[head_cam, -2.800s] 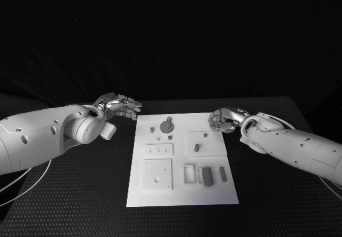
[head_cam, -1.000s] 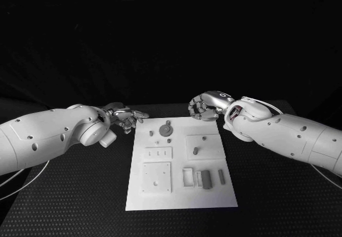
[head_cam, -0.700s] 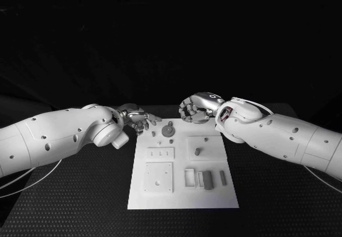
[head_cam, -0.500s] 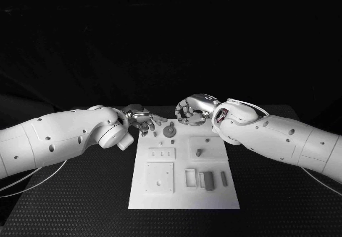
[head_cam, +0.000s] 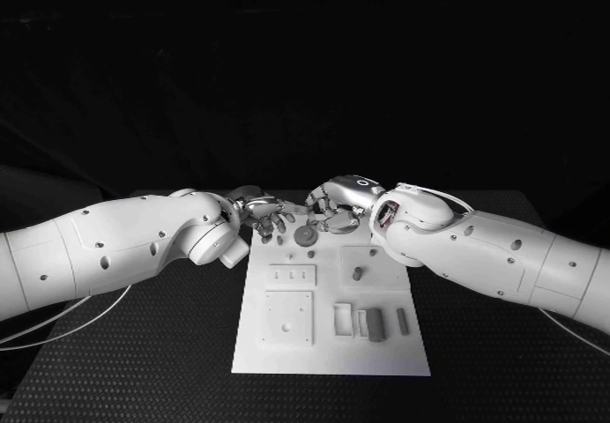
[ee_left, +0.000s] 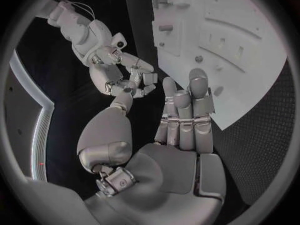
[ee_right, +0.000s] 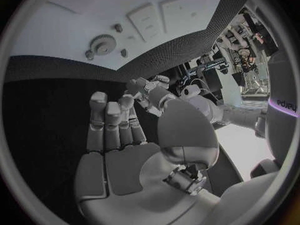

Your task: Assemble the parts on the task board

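Crowding task board [head_cam: 333, 352] far edge: both robot hands

white task board [head_cam: 330, 352], black table [head_cam: 127, 370] — grey parts [head_cam: 368, 322]

A black table [head_cam: 152, 352] with a woven, textured top lies under everything. Thin white cables [head_cam: 63, 319] loop over it at its left and right sides

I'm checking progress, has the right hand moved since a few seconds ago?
Yes. The right hand has swung from beside the task board's right edge to above its far end, close to the gear and the left hand.
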Available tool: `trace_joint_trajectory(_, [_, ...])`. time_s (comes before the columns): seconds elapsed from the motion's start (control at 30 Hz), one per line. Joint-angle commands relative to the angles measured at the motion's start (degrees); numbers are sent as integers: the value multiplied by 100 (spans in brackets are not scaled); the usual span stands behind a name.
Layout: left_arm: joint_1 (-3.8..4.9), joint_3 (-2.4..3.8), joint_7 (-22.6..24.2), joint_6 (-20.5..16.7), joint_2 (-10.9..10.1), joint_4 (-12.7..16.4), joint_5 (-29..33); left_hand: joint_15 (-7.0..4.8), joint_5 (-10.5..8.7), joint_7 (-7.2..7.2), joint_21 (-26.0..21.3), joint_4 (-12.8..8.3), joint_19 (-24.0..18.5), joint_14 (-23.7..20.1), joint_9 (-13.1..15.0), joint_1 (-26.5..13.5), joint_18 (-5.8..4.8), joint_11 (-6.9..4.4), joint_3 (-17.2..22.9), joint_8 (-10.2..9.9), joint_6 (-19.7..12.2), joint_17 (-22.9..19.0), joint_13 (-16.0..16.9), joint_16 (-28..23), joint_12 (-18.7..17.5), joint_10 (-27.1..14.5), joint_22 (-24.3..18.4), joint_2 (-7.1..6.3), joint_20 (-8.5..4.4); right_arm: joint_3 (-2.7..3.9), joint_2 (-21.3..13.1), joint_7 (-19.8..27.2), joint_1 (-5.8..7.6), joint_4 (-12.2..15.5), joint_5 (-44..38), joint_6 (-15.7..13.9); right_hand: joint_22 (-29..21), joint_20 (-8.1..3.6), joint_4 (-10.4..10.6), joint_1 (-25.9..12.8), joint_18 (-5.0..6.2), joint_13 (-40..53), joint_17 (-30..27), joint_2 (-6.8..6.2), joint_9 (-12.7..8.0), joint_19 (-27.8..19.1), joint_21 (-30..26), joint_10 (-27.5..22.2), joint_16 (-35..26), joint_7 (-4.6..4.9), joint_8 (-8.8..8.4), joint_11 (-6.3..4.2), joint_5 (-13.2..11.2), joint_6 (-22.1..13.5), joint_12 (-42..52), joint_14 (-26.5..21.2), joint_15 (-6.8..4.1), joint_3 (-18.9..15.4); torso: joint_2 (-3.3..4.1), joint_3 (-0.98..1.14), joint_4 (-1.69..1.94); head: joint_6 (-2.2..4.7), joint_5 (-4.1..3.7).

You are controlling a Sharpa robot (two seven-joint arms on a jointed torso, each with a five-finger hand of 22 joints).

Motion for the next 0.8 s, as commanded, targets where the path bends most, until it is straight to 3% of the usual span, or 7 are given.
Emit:
trace_joint_trajectory(0.03, [4,1,-106,-153,27,25,31,0,-25,83,46,3,-17,-35,-14,-41,488,297,60,-49,33,-12,-32,56,-46,-419,141,-2,12,0,19,-90,-4,33,-103,60,66,-10,35,-10,72,-8,-6,-29,7,31,21,42,39,91,10,-18,7,145,18,6,-35,-12,7,5,5,2,-9])
trace_joint_trajectory(0.3, [3,1,-195,-24,-14,58,-54,5,-26,85,134,-130,-15,-52,-20,103,514,301,136,-55,71,-37,-94,165,-67,-393,144,70,27,-1,115,-123,-13,-6,-117,56,64,-14,37,-7,72,-10,-9,-21,11,35,19,45,37,86,13,-22,8,156,16,10,-39,-6,9,3,-5,-20,-41])
trace_joint_trajectory(0.5, [3,1,-197,51,3,61,-54,-26,-26,41,197,-141,-33,-70,6,191,514,265,137,20,237,-81,-119,235,-37,-322,141,128,23,-2,174,-133,-13,-9,-118,89,62,-16,34,-4,72,-12,-11,-21,12,35,18,45,35,85,12,-24,8,158,15,10,-41,-3,3,3,15,-32,-42])
trace_joint_trajectory(0.8, [3,2,-166,54,12,36,-54,-63,-27,-14,246,-137,-91,-130,36,443,486,224,191,102,429,-166,-156,282,-8,-257,134,221,13,-35,301,-178,-13,-120,-136,141,61,-18,32,-3,72,-13,-13,-19,13,36,17,46,33,84,10,-25,8,159,13,11,-42,-2,4,-1,14,-31,-41])
